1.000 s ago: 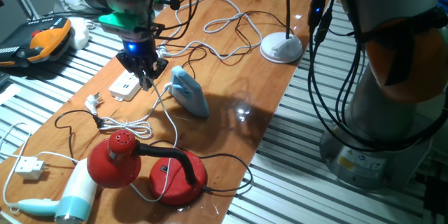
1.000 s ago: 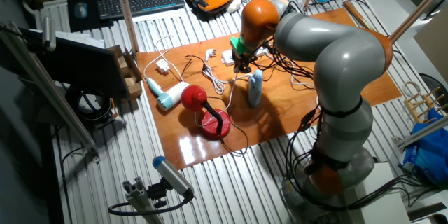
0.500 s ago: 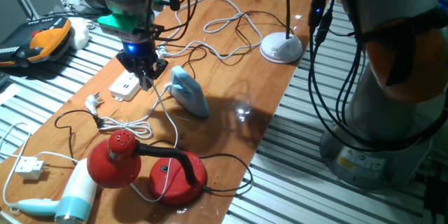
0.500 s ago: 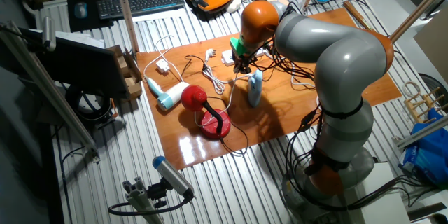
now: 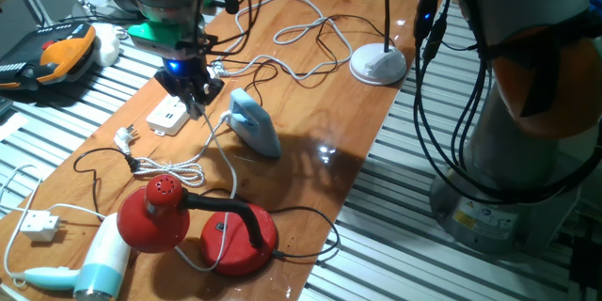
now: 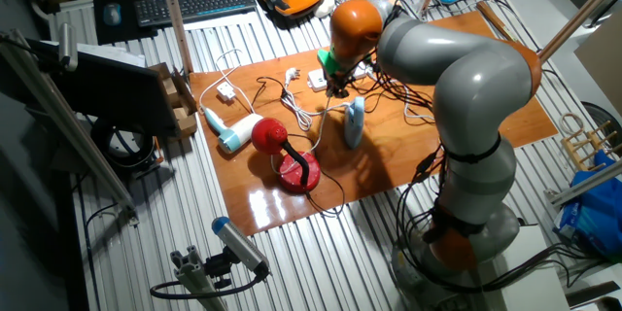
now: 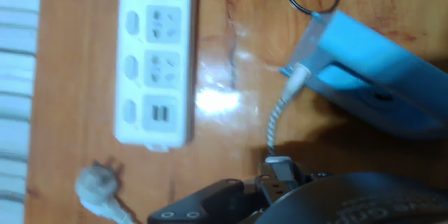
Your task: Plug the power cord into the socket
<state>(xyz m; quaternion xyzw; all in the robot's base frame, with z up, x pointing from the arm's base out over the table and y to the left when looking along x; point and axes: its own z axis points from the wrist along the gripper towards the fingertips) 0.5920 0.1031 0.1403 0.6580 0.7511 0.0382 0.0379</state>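
Power cord (image 7: 280,129): in the hand view a small plug end is held at the gripper, with the blue iron's pale, braided-looking cord passing behind it, bottom centre of the frame. Jaws look closed narrow on that plug end, though the fingers are dark and blurred there, so the grip is probably firm rather than certainly so. In one fixed view the gripper (image 5: 195,99) hangs above the wooden table (image 5: 310,160), with the cord (image 5: 218,146) trailing down beside the iron (image 5: 256,124). Socket (image 7: 155,56), a long white power strip, lies flat on the table to the left in the hand view, well apart from the held plug; a black plug already occupies its top outlet, the lower outlets stand free. In the fixed view the strip (image 5: 169,115) sits just beside and below the hand. A loose grey-white plug (image 7: 94,185) lies near the strip's lower end. Step in hand, as judged: plug carried, not yet aligned. Next move calls for shifting across over a free outlet, squaring the pins to the slots, then pressing straight down. From the other fixed view the gripper is visible at the arm's tip.
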